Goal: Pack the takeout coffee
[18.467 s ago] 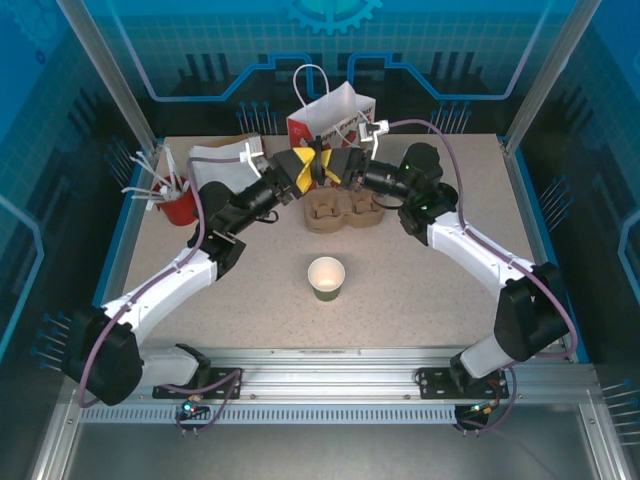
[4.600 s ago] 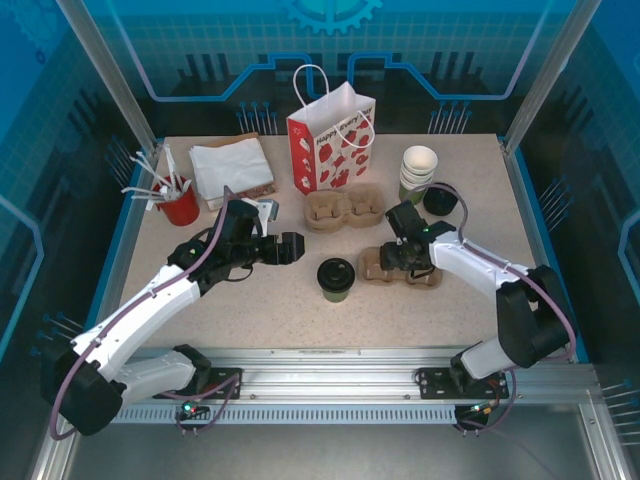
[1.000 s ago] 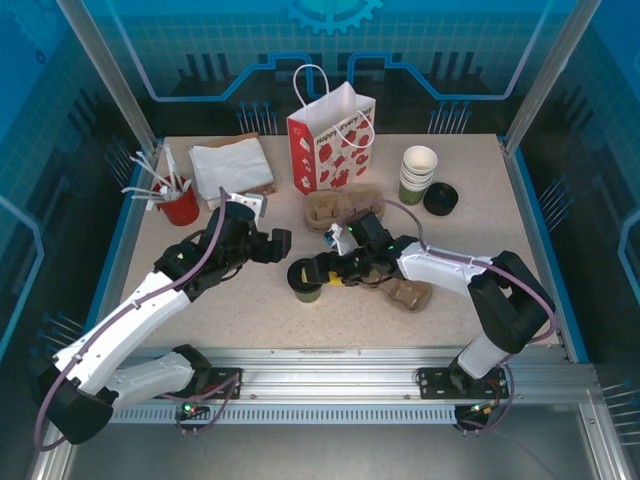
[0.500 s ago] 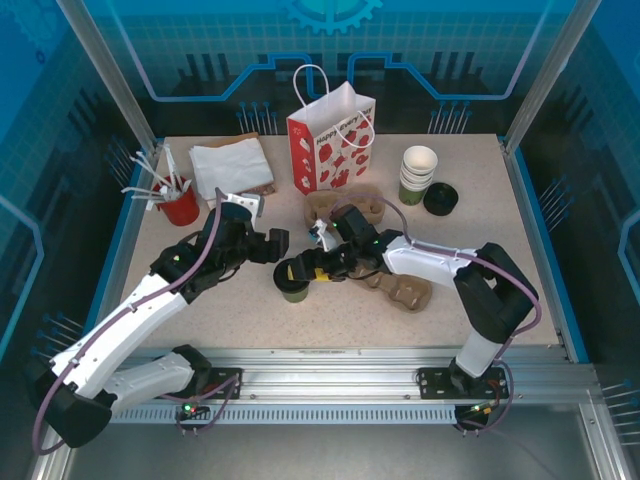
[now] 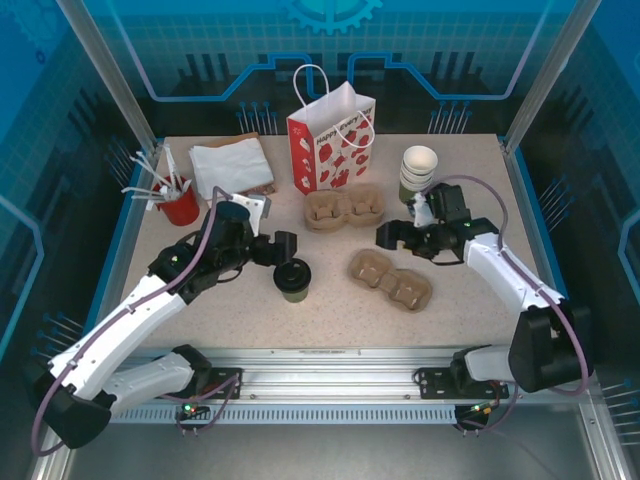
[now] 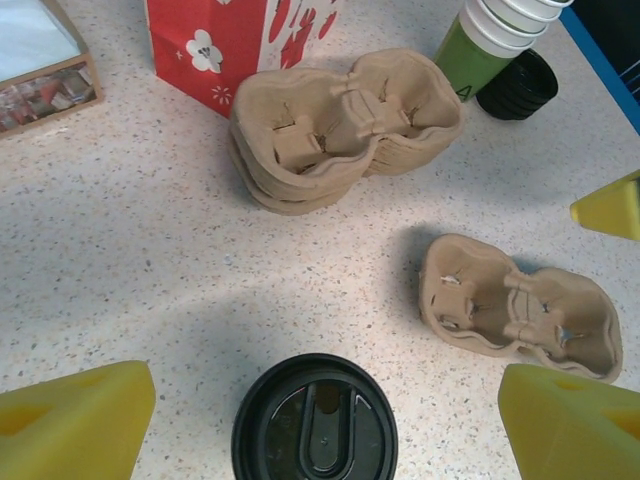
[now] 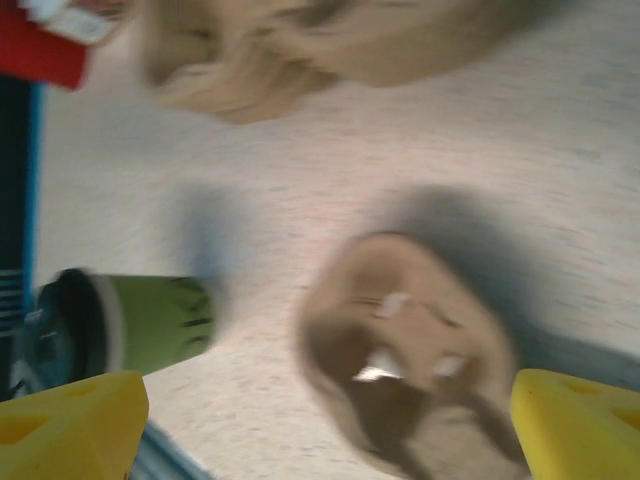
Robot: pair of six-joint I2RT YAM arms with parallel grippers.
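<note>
On table (image 5: 470,315), top view: your left gripper (image 5: 287,257) stood wide apart at upright takeout coffee (image 5: 293,279), front centre; your right gripper (image 5: 389,237) wide, empty. Left wrist: fingers (image 6: 75,425) flanked lid, not touching. Right wrist, blurred: fingers (image 7: 70,420) apart, nothing between.

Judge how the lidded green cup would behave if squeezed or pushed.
The takeout coffee stands upright, so a high push may tip it. Its paper wall probably dents under a hard squeeze. The lid hides the fill; weight unclear.
</note>
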